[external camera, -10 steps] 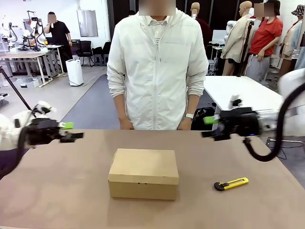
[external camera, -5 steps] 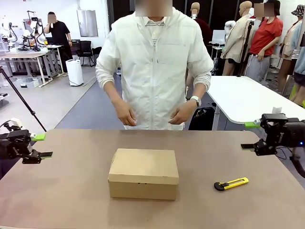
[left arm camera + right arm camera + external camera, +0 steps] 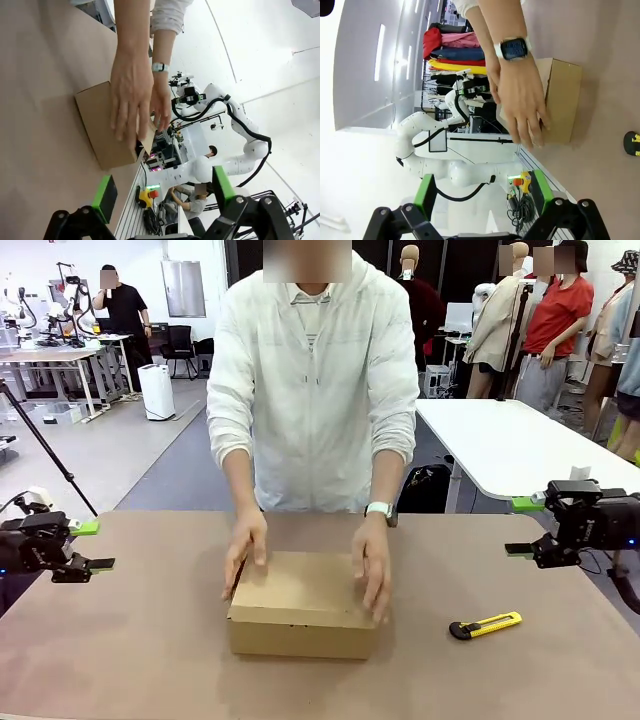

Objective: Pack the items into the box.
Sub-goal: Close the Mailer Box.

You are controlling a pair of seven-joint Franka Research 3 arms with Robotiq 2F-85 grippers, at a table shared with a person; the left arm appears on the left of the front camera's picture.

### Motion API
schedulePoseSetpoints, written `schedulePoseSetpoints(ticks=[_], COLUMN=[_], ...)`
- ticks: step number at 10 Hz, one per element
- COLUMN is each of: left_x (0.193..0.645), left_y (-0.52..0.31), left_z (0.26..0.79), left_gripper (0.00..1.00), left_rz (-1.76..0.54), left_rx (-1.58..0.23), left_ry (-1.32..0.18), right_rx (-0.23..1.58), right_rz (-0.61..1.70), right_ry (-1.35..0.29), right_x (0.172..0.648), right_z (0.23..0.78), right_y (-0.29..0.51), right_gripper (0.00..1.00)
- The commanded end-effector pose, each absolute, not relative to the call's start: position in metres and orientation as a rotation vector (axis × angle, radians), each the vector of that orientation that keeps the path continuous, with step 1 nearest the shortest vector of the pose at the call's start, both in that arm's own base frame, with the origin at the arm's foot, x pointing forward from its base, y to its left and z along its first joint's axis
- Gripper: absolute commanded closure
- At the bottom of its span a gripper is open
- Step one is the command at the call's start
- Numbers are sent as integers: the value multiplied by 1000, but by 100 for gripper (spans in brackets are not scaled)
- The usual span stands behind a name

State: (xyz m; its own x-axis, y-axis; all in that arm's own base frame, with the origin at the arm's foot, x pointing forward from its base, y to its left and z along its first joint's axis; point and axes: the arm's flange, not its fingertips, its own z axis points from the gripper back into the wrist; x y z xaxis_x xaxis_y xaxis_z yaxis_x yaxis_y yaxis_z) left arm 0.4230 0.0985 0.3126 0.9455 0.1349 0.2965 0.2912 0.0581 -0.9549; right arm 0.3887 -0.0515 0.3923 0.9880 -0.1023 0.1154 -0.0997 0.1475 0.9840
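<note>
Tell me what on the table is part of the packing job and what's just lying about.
Job:
- cardboard box, closed, the person's hands resting on its lid

Lying about:
- yellow-and-black utility knife, on the table to the box's right, untouched

The person's hands (image 3: 245,545) (held at the waist moments ago) now rest on the box (image 3: 301,618)
</note>
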Motion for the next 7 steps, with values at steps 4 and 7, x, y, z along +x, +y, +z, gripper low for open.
schedulePoseSetpoints(ticks=[4, 7], left_x=[424, 424], left_y=[98, 98], left_z=[314, 314], left_gripper=[0, 0], left_rz=[-125, -125], left_rx=[-1517, -1517], left_ry=[-351, -351], right_rx=[1437, 1437], right_rz=[6, 6], right_ry=[-174, -174], right_x=[389, 389], right_z=[396, 396], right_y=[-51, -51], right_gripper=[0, 0])
